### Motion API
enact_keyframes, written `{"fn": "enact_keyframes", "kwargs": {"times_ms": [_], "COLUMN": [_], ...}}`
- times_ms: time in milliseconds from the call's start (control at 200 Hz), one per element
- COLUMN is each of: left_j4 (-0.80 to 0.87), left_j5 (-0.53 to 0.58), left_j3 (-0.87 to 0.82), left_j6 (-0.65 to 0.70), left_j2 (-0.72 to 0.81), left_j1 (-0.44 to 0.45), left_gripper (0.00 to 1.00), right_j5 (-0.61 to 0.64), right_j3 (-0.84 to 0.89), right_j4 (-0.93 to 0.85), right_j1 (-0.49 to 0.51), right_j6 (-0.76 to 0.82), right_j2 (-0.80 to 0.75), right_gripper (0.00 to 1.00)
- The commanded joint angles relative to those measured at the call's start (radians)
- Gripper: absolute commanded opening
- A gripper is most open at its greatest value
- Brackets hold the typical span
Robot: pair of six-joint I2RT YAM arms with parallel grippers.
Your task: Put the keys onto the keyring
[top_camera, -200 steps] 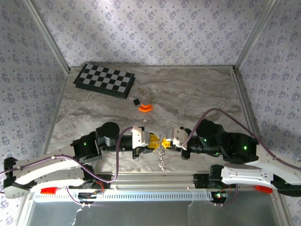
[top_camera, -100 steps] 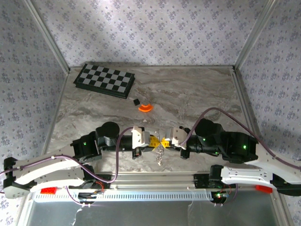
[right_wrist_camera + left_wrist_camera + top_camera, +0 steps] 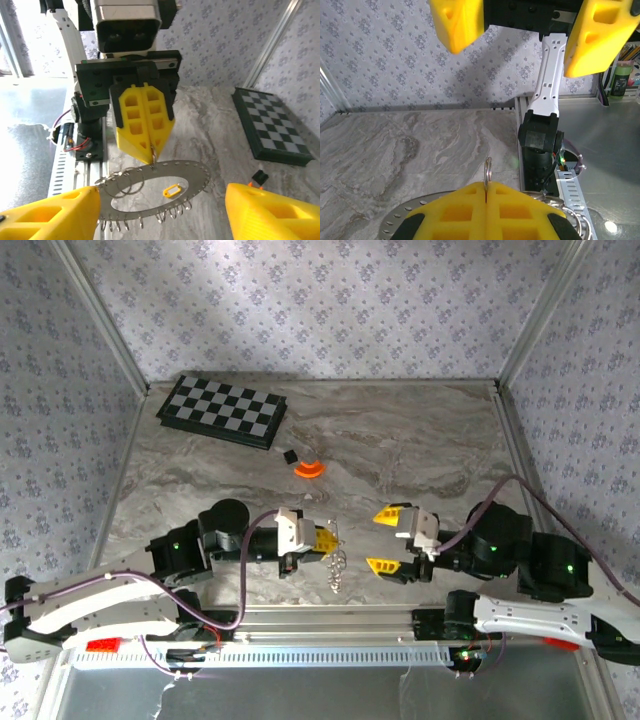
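While left gripper (image 3: 151,151) pinches flat spiky silvery keyring (image 3: 196,172) | right gripper (image 3: 387,539) spread | tiny yellow key tag within ring's opening

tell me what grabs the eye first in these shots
The left gripper, fingers shut, pinches the rim of the silvery keyring near the table's front edge. Facing it, the right gripper stands wide open and empty. A checkered board lies at the back left.
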State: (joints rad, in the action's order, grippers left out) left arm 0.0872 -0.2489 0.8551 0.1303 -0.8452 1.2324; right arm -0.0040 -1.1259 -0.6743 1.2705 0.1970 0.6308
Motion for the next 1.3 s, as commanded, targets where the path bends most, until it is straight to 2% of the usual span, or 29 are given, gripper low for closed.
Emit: {"fn": "enact_keyframes", "kwargs": {"times_ms": [0, 175, 455, 570, 740, 825, 1044, 1294], "left_j4": [-0.022, -0.033, 0.022, 0.038, 0.026, 0.034, 0.022, 0.007], "left_j5": [-0.005, -0.056, -0.113, -0.112, -0.096, -0.060, 0.032, 0.052], "left_j3": [0.001, -0.052, -0.066, -0.068, -0.090, -0.091, -0.100, -0.088], "left_j6": [-0.011, 0.007, 0.069, 0.083, 0.098, 0.106, 0.089, -0.077], "left_j2": [0.029, 0.068, 0.129, 0.134, 0.151, 0.150, 0.117, 0.032], "left_j1": [0.005, 0.005, 0.005, 0.006, 0.005, 0.004, -0.018, -0.177], "left_gripper": [0.00, 0.00, 0.00, 0.00, 0.00, 0.00, 0.00, 0.00], "right_j5": [0.078, 0.087, -0.116, -0.205, -0.425, -0.476, -0.497, -0.415], "right_j3": [0.025, 0.067, 0.139, 0.161, 0.206, 0.222, 0.230, 0.213], "right_j4": [0.023, 0.066, 0.150, 0.175, 0.250, 0.280, 0.314, 0.304], "right_j1": [-0.003, -0.055, -0.212, -0.329, -0.550, -0.613, -0.670, -0.677], "right_j6": [-0.058, -0.095, -0.150, -0.199, -0.298, -0.317, -0.317, -0.314], "right_j2": [0.007, 0.006, -0.003, 0.014, 0.072, 0.100, 0.190, 0.361], "right_gripper": [0.71, 0.76, 0.81, 0.83, 0.89, 0.92, 0.95, 0.94]}}
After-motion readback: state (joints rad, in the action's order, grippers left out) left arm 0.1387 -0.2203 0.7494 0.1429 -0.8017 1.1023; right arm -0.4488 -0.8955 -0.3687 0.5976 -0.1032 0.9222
